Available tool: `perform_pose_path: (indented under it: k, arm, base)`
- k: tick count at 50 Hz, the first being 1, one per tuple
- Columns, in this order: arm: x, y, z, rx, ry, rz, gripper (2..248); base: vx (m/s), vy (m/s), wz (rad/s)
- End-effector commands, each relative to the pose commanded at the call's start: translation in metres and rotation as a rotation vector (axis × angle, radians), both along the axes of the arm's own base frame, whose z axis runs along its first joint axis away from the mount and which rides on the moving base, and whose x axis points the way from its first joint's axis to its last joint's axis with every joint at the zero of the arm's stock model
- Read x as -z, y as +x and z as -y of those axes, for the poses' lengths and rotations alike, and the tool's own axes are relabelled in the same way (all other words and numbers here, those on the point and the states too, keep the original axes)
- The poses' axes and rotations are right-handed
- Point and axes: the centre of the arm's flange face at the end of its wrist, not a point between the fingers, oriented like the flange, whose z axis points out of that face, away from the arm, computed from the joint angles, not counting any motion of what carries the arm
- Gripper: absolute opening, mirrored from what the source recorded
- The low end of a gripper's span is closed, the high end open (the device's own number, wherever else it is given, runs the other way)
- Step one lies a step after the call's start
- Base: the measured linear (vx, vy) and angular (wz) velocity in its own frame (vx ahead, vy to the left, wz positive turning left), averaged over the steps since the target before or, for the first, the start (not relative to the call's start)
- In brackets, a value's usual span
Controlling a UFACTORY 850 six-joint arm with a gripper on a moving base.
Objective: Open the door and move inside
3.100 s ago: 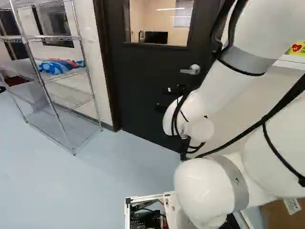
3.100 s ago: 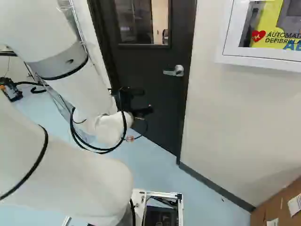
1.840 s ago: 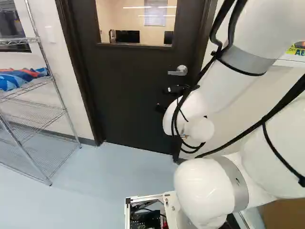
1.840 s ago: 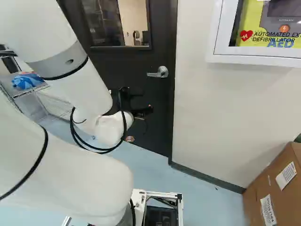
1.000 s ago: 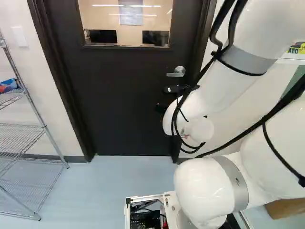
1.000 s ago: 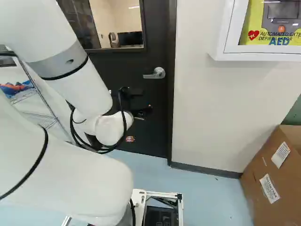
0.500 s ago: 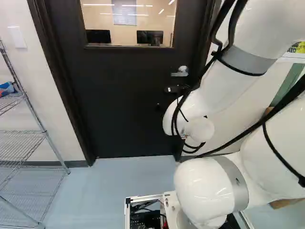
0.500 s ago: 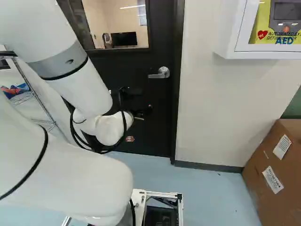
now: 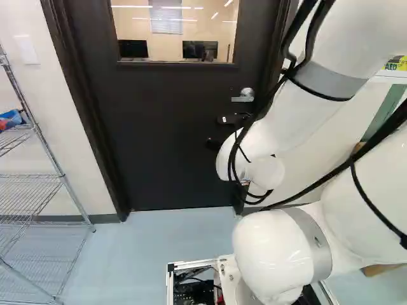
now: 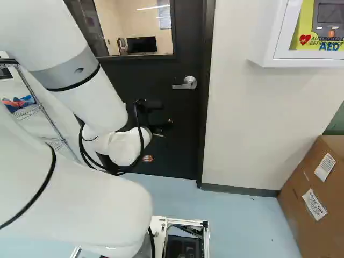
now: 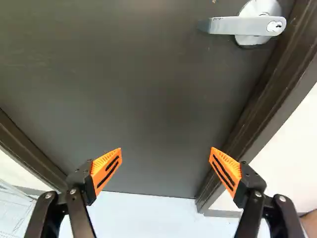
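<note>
The black gripper (image 10: 156,121) hangs in front of the dark door (image 10: 177,145) in the right base view, lower than the silver lever handle (image 10: 185,85). Part of it is hidden behind the arm's wrist. In the wrist view the gripper (image 11: 166,161) stands open, its two orange pads wide apart with nothing between them. The handle (image 11: 247,25) lies ahead of the gripper, beyond the fingers and apart from them. The door (image 9: 165,133) is closed in its frame, with a window in its upper part through which a room shows.
A wire shelf (image 9: 60,175) stands by the wall left of the door. A white defibrillator cabinet (image 10: 269,54) juts from the wall right of the door. Below it, farther right, a cardboard box (image 10: 322,185) rests on the floor.
The base has turned right and moved, bringing the door more squarely ahead, with only a slight shift in the last half second. The arm holds nearly the same pose; the door stays closed.
</note>
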Motion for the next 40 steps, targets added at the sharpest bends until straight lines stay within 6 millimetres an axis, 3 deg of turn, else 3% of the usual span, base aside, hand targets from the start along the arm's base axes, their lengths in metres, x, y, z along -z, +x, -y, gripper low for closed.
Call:
perform_pose_path:
  k: [12,40]
  arm:
    - [-0.003,0.002,0.000,0.000,0.000,0.009,247]
    - [-0.030,0.027,0.000,0.001,0.001,0.078,247]
  base:
    - [0.000,0.000,0.000]
    - [0.000,0.000,0.000]
